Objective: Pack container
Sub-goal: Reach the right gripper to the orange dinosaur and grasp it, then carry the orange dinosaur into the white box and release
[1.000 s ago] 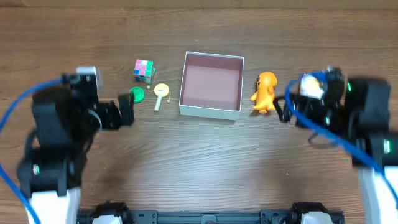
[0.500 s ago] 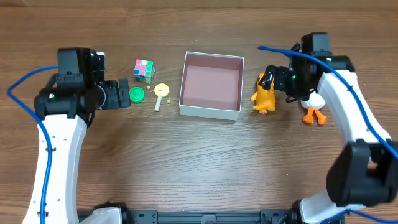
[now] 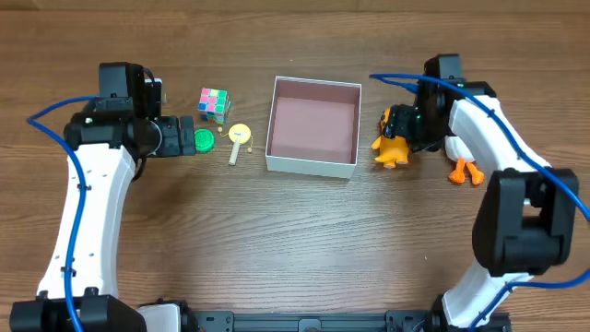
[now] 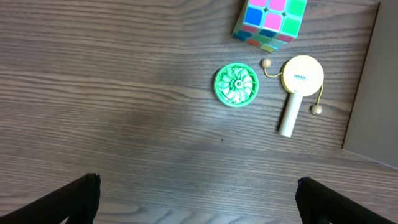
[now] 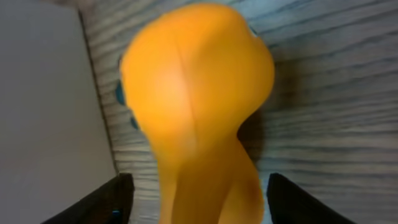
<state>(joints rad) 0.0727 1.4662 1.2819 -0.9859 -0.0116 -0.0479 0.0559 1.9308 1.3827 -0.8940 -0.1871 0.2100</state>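
Note:
The container (image 3: 312,164), a shallow white box with a pinkish-brown inside, sits mid-table with nothing in it. An orange toy figure (image 3: 391,150) stands just right of it. My right gripper (image 3: 400,125) is closing around this toy, and in the right wrist view (image 5: 202,205) its fingers (image 5: 118,199) stand on either side of the orange toy (image 5: 199,106), apart from it. My left gripper (image 3: 184,138) is open and empty, just left of a green disc (image 3: 203,140). In the left wrist view (image 4: 199,202) the green disc (image 4: 236,84) lies ahead of it.
A colourful cube (image 3: 214,103) and a yellow rattle drum (image 3: 239,136) lie left of the container; both show in the left wrist view, cube (image 4: 270,22) and drum (image 4: 300,78). A white duck toy with orange feet (image 3: 463,168) lies right of the orange toy.
My right arm has swung left and lowered over the orange toy, uncovering the duck toy. My left arm has lowered, its gripper now beside the green disc.

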